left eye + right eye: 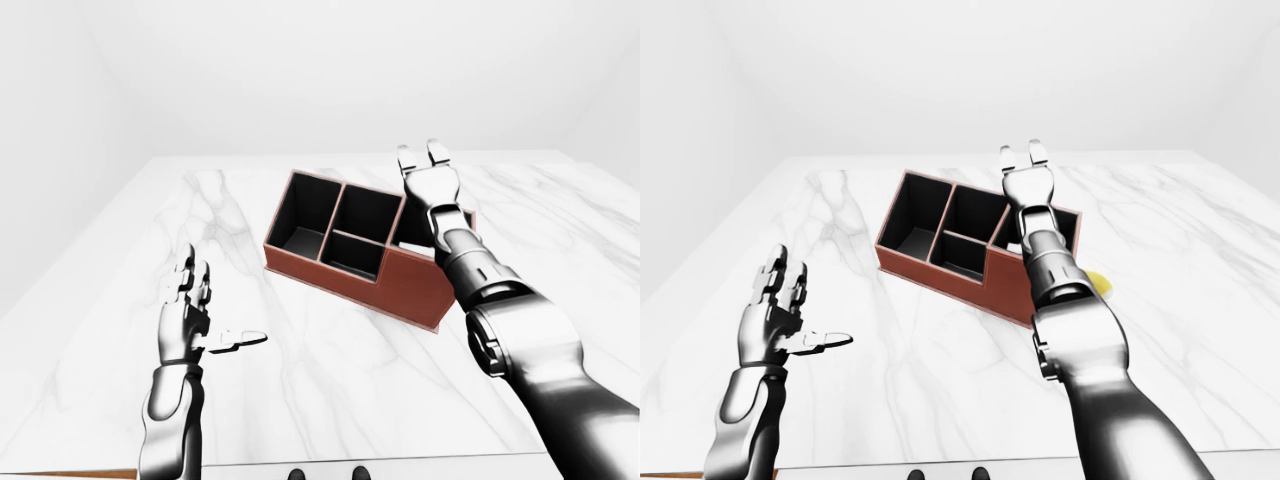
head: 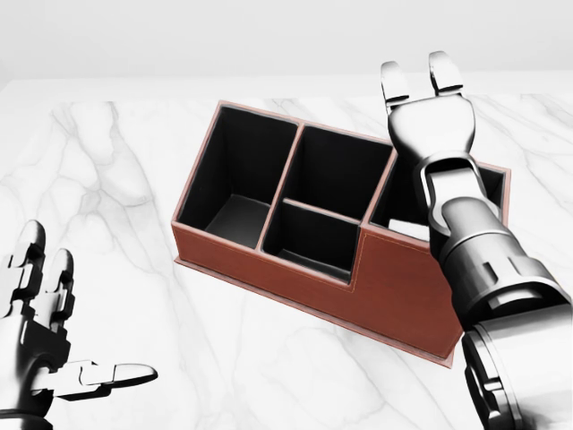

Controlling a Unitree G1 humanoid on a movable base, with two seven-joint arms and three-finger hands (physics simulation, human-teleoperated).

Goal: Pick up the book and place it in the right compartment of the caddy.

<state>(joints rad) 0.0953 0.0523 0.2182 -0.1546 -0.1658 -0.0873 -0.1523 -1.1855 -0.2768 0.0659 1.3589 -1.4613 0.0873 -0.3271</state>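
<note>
The brown caddy (image 2: 394, 287) with black compartments stands slantwise on the white marble table (image 2: 107, 179). Low in its right compartment shows a pale sliver (image 2: 409, 229), apparently the book. My right forearm hides most of it. Over that compartment my right hand (image 2: 418, 81) is open, its fingers straight and pointing to the top of the head view, holding nothing. At the bottom left my left hand (image 2: 81, 313) hovers open over bare table, thumb stretched to the right, far from the caddy.
A small yellow object (image 1: 1096, 283) lies on the table just right of the caddy, partly behind my right arm. The table's near edge (image 1: 330, 462) runs along the bottom of the left-eye view. White walls stand beyond the table.
</note>
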